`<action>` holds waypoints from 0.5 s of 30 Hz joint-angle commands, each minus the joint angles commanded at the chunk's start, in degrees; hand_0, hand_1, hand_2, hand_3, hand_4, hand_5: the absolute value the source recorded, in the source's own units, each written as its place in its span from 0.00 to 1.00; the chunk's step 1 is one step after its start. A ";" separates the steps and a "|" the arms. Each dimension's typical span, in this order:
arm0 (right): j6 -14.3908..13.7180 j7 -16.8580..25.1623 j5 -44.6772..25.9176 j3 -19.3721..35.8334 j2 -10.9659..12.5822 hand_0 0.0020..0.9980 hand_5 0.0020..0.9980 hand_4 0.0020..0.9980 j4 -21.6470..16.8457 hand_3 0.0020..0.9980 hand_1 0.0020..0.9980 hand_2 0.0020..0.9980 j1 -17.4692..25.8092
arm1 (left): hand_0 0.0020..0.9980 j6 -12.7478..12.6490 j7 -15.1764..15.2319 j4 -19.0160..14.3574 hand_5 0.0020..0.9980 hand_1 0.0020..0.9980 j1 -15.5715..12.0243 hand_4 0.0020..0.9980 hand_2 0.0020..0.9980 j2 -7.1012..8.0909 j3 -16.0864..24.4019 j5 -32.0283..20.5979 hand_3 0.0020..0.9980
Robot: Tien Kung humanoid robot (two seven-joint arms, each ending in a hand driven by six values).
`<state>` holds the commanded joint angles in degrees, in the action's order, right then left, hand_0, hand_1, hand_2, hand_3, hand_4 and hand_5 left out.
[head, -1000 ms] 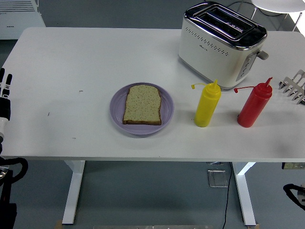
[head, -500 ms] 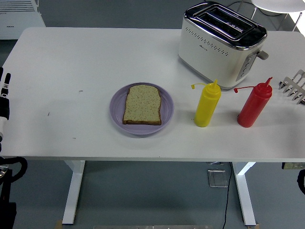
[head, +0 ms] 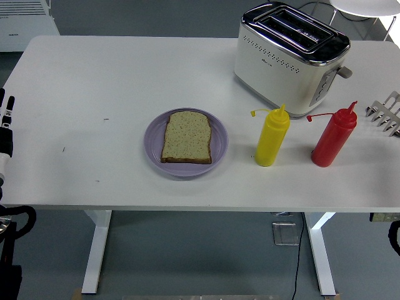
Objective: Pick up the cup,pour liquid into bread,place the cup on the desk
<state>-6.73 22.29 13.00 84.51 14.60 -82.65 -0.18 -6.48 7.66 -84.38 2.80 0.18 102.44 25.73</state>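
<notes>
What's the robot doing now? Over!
Left hand idle at table edge, right hand unseen. Yellow bottle untouched, bread dry on plate. Nothing blocking.

White table (head: 125, 75), purple plate (head: 154, 139), toaster (head: 289, 57), yellow bottle (head: 272, 139), red bottle (head: 333, 139)

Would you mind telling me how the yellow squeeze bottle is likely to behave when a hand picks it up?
The yellow squeeze bottle looks like soft plastic, so its sides would probably give under a firm grip. It is tall on a narrow base, so a sideways nudge could tip it. Its cap hangs open on a tether, so squeezing may push sauce out.
</notes>
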 joint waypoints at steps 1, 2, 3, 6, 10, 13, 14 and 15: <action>0.00 -0.01 0.03 -0.01 0.00 0.82 0.43 0.60 0.04 0.77 0.73 0.76 -0.01 | 0.81 0.00 0.00 0.00 1.00 0.74 0.00 0.49 0.73 0.00 0.02 0.00 0.72; -0.01 -0.02 0.05 -0.02 -0.01 0.82 0.43 0.60 0.08 0.77 0.73 0.76 -0.01 | 0.81 -0.01 0.01 0.00 1.00 0.74 0.00 0.49 0.73 0.01 0.05 0.00 0.72; -0.01 -0.01 0.06 -0.02 -0.03 0.82 0.43 0.60 0.12 0.77 0.73 0.76 -0.01 | 0.81 -0.02 0.02 0.00 1.00 0.74 0.00 0.49 0.73 0.01 0.09 0.00 0.72; -0.06 0.05 0.02 -0.01 -0.07 0.82 0.43 0.60 0.19 0.77 0.73 0.76 -0.04 | 0.81 -0.01 0.02 -0.02 1.00 0.74 0.00 0.49 0.73 0.02 0.11 0.01 0.72; -0.06 0.07 -0.01 0.01 -0.09 0.82 0.43 0.60 0.26 0.77 0.73 0.76 -0.07 | 0.81 0.00 0.01 -0.01 1.00 0.74 0.00 0.49 0.73 0.02 0.09 0.01 0.72; -0.12 0.17 -0.09 0.06 -0.08 0.82 0.43 0.61 0.33 0.77 0.73 0.76 -0.07 | 0.81 -0.01 0.02 -0.03 1.00 0.74 -0.01 0.49 0.73 0.04 0.12 0.02 0.72; -0.14 0.19 -0.13 0.05 -0.07 0.82 0.43 0.61 0.35 0.77 0.73 0.76 -0.06 | 0.81 -0.01 0.03 -0.03 1.00 0.74 -0.01 0.49 0.73 0.04 0.12 0.02 0.72; -0.17 0.21 -0.16 0.05 -0.09 0.82 0.43 0.61 0.38 0.77 0.73 0.76 -0.06 | 0.81 -0.01 0.02 -0.03 1.00 0.74 0.00 0.49 0.73 0.04 0.12 0.02 0.72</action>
<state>-6.90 22.50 12.85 84.57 14.51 -82.27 -0.24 -6.49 7.68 -84.40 2.80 0.22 102.56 25.75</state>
